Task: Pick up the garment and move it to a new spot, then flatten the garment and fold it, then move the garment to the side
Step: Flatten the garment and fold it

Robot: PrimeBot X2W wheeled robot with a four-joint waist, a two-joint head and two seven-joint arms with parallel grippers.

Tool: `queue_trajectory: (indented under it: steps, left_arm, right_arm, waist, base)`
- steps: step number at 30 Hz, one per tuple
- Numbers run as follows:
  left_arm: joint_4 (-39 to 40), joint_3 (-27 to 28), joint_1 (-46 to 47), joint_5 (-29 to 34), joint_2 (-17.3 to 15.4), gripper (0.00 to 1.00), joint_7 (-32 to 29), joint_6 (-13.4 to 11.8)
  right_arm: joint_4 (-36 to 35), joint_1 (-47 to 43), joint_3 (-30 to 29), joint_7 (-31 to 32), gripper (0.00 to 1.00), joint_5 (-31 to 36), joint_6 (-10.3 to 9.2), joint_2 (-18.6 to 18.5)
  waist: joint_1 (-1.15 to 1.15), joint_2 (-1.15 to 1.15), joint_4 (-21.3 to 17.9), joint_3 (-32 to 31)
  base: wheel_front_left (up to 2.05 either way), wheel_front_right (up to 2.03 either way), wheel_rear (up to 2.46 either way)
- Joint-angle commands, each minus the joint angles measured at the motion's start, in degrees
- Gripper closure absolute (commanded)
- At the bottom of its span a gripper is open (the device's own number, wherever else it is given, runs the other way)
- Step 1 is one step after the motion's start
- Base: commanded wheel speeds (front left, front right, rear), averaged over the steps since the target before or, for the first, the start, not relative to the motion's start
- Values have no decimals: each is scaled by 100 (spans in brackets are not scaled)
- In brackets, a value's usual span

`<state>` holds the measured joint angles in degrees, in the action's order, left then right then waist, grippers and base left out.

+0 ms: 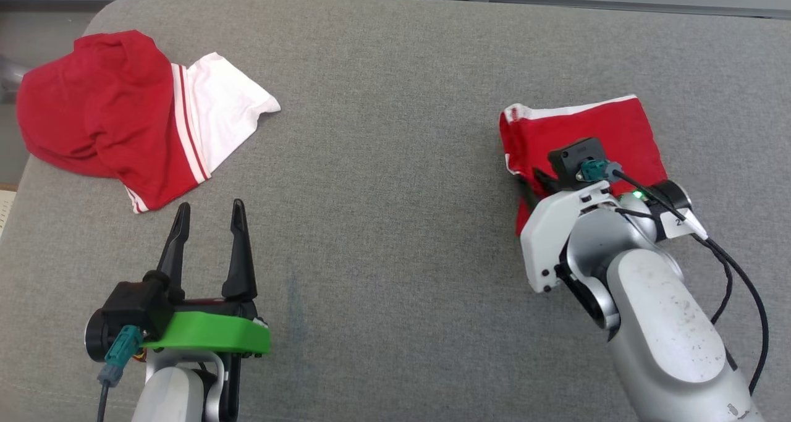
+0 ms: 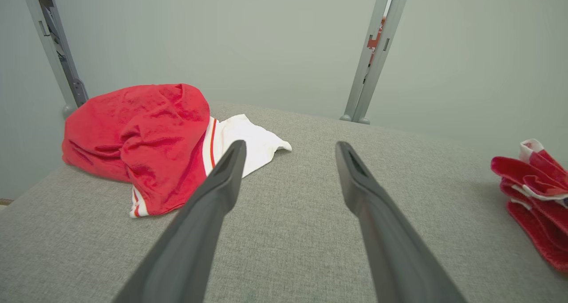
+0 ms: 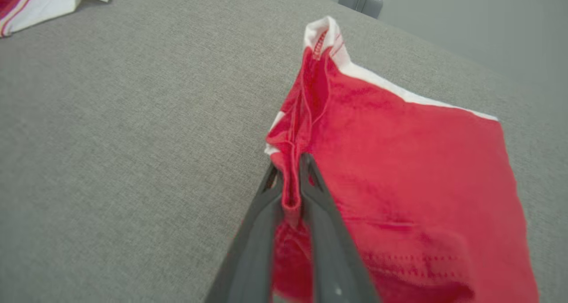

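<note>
The grey padded table (image 1: 395, 70) spans the head view. At its far left corner lies a red-and-white heap (image 1: 117, 119) of cloth, crumpled, with a white part spread toward the middle. The garment (image 1: 593, 131) lies well apart from it on the right side of the table, folded into a compact red block with a white band along its far edge. The right arm (image 1: 655, 311) reaches over the garment's near corner. The right gripper (image 3: 290, 161) has its fingers drawn nearly together on a raised fold at the garment's left edge, red cloth pinched between them. The left gripper (image 1: 209, 209) hangs over bare table just short of the heap, fingers (image 2: 226, 170) spread wide and holding nothing.
</note>
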<state>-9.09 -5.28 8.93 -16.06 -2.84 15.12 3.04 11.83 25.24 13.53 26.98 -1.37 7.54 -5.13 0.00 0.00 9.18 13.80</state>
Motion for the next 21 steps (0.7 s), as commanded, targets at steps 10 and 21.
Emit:
queue_trajectory:
  steps: [10, 21]
  left_arm:
    - [4, 82, -21, 61, -10, 0, 3, 46]
    - [-20, -18, -26, 69, -11, 0, 3, 84]
  right_arm:
    - [-767, 224, -411, -975, 0, -1002, -10, -95]
    - [-74, -339, -1526, -2198, 0, -91, -9, -486]
  waist:
    - [0, 0, -171, -29]
    - [0, 0, -235, -72]
  base:
    - [0, 0, 0]
    - [0, 0, 0]
